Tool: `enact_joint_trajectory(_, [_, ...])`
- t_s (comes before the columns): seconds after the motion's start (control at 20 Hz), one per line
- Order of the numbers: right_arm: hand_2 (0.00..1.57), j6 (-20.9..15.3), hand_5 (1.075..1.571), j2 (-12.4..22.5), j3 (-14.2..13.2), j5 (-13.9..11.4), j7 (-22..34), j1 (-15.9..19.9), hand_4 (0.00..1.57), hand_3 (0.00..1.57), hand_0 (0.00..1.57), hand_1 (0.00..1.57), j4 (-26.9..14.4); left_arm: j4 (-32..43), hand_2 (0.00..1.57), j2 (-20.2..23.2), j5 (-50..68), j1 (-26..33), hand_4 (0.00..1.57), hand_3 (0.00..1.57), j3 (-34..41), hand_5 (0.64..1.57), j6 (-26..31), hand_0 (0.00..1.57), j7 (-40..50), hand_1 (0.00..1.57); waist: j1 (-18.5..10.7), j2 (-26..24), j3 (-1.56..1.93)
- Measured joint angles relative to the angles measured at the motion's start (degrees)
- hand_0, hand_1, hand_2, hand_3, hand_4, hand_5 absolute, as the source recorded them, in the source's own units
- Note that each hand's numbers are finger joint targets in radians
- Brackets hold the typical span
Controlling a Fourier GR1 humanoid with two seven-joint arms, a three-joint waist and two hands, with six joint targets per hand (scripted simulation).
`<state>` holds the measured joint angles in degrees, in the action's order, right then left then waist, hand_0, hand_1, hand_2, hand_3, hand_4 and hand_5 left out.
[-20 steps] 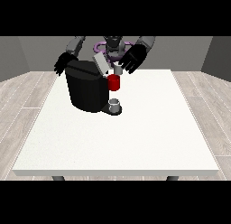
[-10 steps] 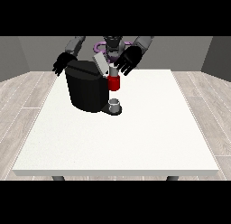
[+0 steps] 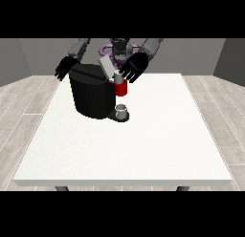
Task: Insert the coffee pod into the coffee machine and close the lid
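Observation:
A black coffee machine (image 3: 92, 95) stands on the white table (image 3: 129, 145), towards its far left. Its grey lid (image 3: 107, 67) is tilted up and open. A red holder (image 3: 121, 88) juts from the machine's right side. A small grey cup (image 3: 122, 110) sits on the drip base below it. The hand at the view's right (image 3: 133, 69) holds a grey pod just above the red holder. The hand at the view's left (image 3: 65, 68) hangs behind the machine's far left corner, fingers relaxed and holding nothing.
The robot's grey torso (image 3: 119, 47) stands behind the table's far edge. Wooden floor (image 3: 24, 102) surrounds the table, and bare white tabletop stretches in front of and to the right of the machine.
The hand at the view's right has moved left and down, carrying the pod closer to the red holder and the open lid. The other hand has barely moved.

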<state>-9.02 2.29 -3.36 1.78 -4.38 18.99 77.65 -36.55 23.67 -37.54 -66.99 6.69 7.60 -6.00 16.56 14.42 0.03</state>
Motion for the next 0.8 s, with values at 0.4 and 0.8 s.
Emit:
enact_joint_trajectory(0.4, [0.00, 0.08, 1.571, 0.24, -0.49, 0.31, -0.78, -0.17, 0.44, 0.00, 0.00, 0.00, -0.31, 0.58, 1.27, 0.53, -0.44, -0.33, 0.48, 1.18, 0.02, 1.571, 1.05, 1.23, -0.72, 1.23, -0.34, 0.58, 0.02])
enact_joint_trajectory(0.8, [0.00, -0.74, 1.571, -0.27, 0.60, -0.50, 0.87, -0.69, 0.34, 0.00, 0.00, 0.00, 0.80, 1.44, 1.17, 0.89, -0.68, 0.21, 0.44, 1.03, 0.62, 1.571, 1.02, 1.13, -0.94, 1.13, 0.16, 0.41, 0.05])
